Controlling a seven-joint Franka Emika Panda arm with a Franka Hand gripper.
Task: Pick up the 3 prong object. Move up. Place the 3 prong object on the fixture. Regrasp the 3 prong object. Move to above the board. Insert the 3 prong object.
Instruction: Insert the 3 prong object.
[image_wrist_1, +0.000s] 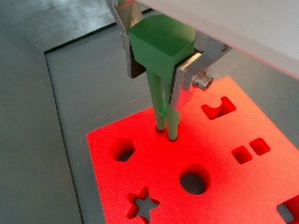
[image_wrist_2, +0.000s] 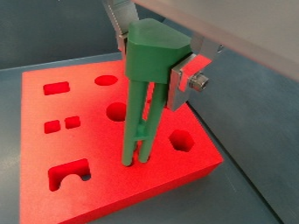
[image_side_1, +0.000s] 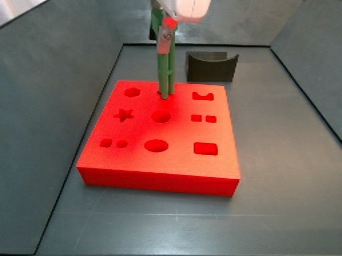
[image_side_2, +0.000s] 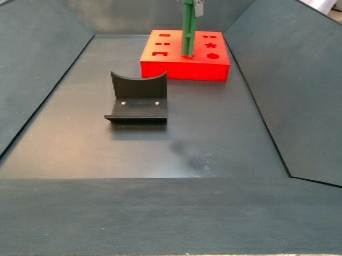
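My gripper (image_wrist_1: 159, 70) is shut on the thick head of the green 3 prong object (image_wrist_1: 163, 105), which hangs upright over the red board (image_wrist_1: 233, 188). Its prong tips touch or enter the board's top between the hexagon hole and the U-shaped slot; I cannot tell how deep. In a wrist view the object (image_wrist_2: 142, 114) stands between the silver fingers (image_wrist_2: 177, 83) above the board (image_wrist_2: 70, 188). In one side view the gripper (image_side_1: 166, 30) (image_side_2: 193, 8) holds the peg (image_side_1: 166, 70) (image_side_2: 191, 35) upright on the board (image_side_1: 134, 165) (image_side_2: 214, 68).
The dark fixture (image_side_1: 211, 67) stands behind the board in a side view and apart from it on the grey floor (image_side_2: 136, 100) in a side view. Sloped grey walls (image_side_2: 40, 90) ring the floor.
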